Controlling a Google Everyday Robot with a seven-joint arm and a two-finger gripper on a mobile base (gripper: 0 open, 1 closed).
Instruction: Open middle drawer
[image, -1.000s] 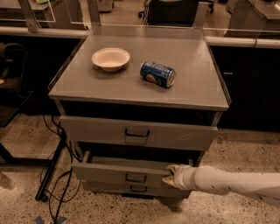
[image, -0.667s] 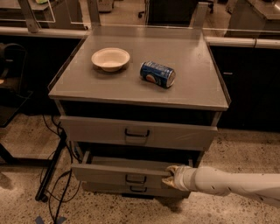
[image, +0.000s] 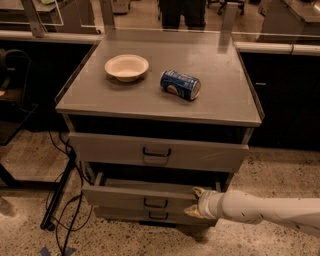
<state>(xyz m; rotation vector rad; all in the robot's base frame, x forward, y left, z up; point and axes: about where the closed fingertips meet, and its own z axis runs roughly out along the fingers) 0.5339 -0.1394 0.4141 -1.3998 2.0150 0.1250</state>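
Note:
The middle drawer (image: 125, 196) of the grey cabinet is pulled out a little, and a strip of its plain grey inside shows behind the low front panel. Its small dark loop handle (image: 155, 202) sits at the centre of the front. My gripper (image: 195, 202) is on a white arm that comes in from the lower right. It is at the right end of the drawer front, to the right of the handle. Its two pale fingertips (image: 198, 191) stand apart, one near the panel's top edge and one lower, and the gripper is open.
The top drawer (image: 110, 147) with a label slot is nearly closed, and the bottom drawer (image: 125, 215) sits just under the middle one. A white bowl (image: 126, 66) and a blue can (image: 180, 85) on its side rest on the cabinet top. Cables (image: 65, 200) trail on the floor at left.

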